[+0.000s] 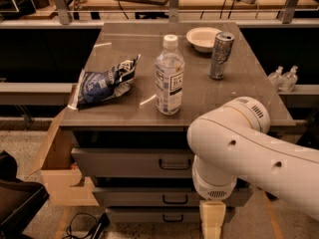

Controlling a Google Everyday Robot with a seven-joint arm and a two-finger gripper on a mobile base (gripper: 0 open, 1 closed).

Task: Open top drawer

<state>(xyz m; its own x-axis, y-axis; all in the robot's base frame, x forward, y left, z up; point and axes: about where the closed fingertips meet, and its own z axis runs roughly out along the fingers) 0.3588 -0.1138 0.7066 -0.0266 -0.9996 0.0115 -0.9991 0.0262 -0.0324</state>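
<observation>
- White arm (259, 148) fills the near right. Its beige link (212, 218) drops past the lower edge.
- Gripper: at the arm's lower end, though whether it is above or below that edge cannot be told. Whether it is open or closed cannot be told.
- Top drawer (124, 162): grey front directly under the tabletop (234, 99), apparently shut, right end hidden by the arm.
- Handle (175, 164): dark loop, long axis horizontal, just left of the arm and above the link. The gripper likely must rise and reach away from the camera.
- Farther back: bottle (169, 76), bag (104, 83), can (221, 55), bowl (204, 38).
</observation>
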